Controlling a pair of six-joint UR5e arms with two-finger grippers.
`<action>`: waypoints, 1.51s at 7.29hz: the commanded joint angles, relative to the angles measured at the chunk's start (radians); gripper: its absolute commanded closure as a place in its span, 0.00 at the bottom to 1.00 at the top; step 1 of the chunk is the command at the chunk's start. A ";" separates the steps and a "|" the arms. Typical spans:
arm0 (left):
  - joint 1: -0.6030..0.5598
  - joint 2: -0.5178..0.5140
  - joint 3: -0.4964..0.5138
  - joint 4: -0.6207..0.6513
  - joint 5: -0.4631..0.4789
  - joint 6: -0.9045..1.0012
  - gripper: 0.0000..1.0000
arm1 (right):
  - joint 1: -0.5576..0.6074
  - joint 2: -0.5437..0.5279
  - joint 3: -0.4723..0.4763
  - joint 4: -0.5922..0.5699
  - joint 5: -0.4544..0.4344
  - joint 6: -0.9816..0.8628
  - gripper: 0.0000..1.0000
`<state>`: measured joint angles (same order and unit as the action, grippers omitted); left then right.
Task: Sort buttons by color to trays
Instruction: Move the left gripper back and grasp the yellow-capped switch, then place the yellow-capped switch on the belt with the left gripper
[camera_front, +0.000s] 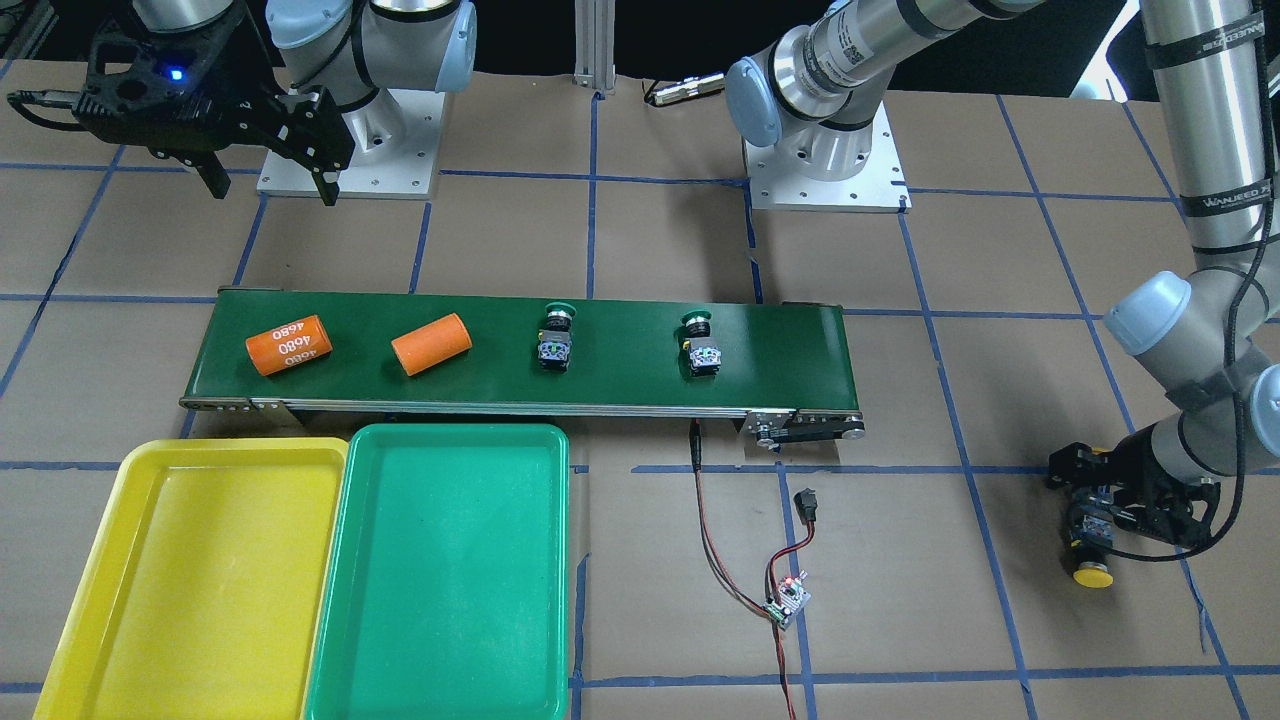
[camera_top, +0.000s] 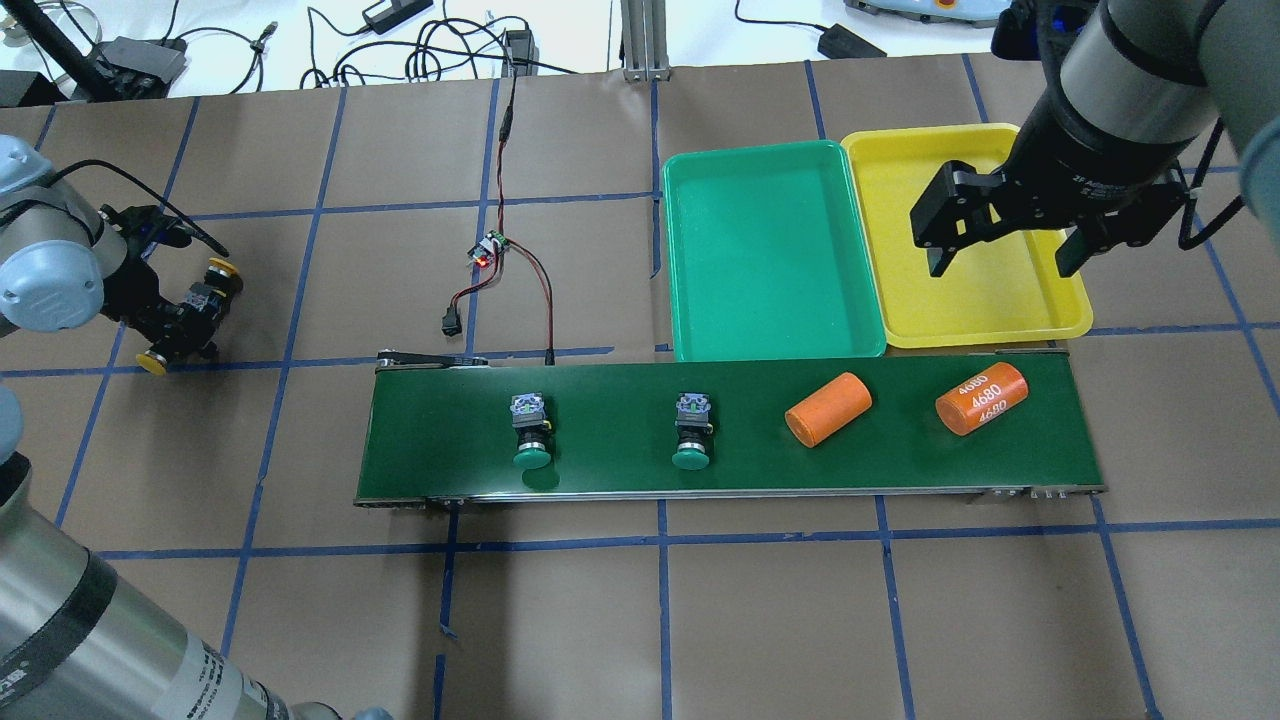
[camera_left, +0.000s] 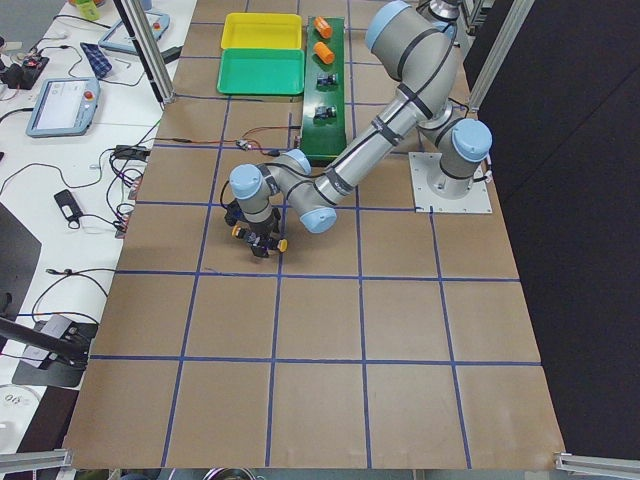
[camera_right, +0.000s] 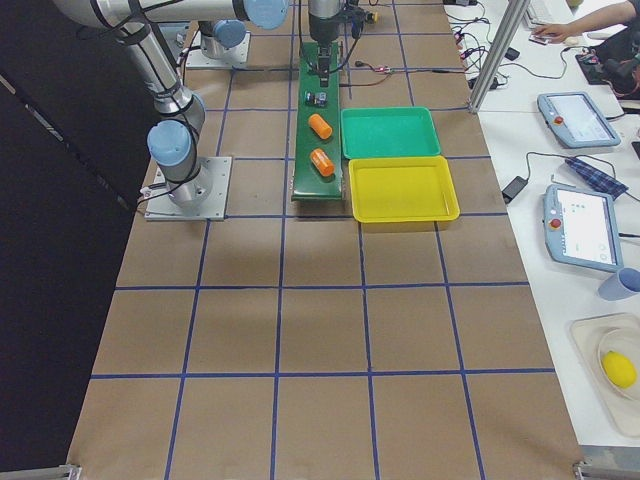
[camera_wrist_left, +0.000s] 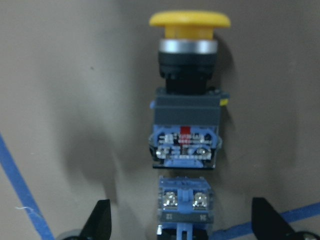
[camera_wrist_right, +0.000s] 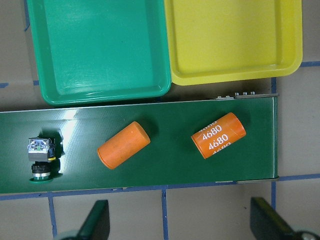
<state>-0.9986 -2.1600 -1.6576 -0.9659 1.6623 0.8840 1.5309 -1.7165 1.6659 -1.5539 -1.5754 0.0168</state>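
Bench (camera_top: 300, 620): flat brown board surface, ruled into squares with blue tape.

Belt (camera_top: 620, 470): long dark-green matte strip with metal side rails, lying across the middle of the bench.

Yellow tray (camera_top: 990, 305) and green tray (camera_top: 770, 300): shallow glossy plastic rectangles with rounded corners. They sit side by side, rims touching, just beyond the belt's far edge at the robot's right end.

Right tool (camera_top: 1007, 252): black, two fingers spread wide, holding nothing. It hangs high above the belt and tray area.

Left tool (camera_wrist_left: 183, 221): fingers spread wide, low over the bench well to the left of the belt. They flank the near yellow button (camera_wrist_left: 185, 197) without touching it.

Marked cylinder (camera_top: 982, 398): smooth orange, lying on the belt, printed "4680" in white, repeated. Plain cylinder (camera_top: 828, 410): same shape, lying beside it.

First green button (camera_top: 530, 435) and second green button (camera_top: 692, 432): round domed caps on black-grey blocks with screw terminals. Both are on the belt, caps toward the robot.

Far yellow button (camera_wrist_left: 187, 90): domed cap, metal collar and blue terminal block, on the bench in line with the near one, terminal ends facing
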 joint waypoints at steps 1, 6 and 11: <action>0.000 0.032 -0.004 -0.019 0.005 0.000 0.89 | 0.000 0.000 0.000 0.000 0.000 0.000 0.00; -0.222 0.363 -0.155 -0.284 -0.110 -0.332 1.00 | 0.000 0.000 0.000 0.002 0.000 0.000 0.00; -0.586 0.500 -0.352 -0.255 -0.185 -0.844 1.00 | 0.000 0.000 0.000 0.002 0.000 0.000 0.00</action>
<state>-1.5023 -1.6541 -1.9782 -1.2360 1.4791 0.0961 1.5309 -1.7166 1.6659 -1.5526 -1.5754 0.0169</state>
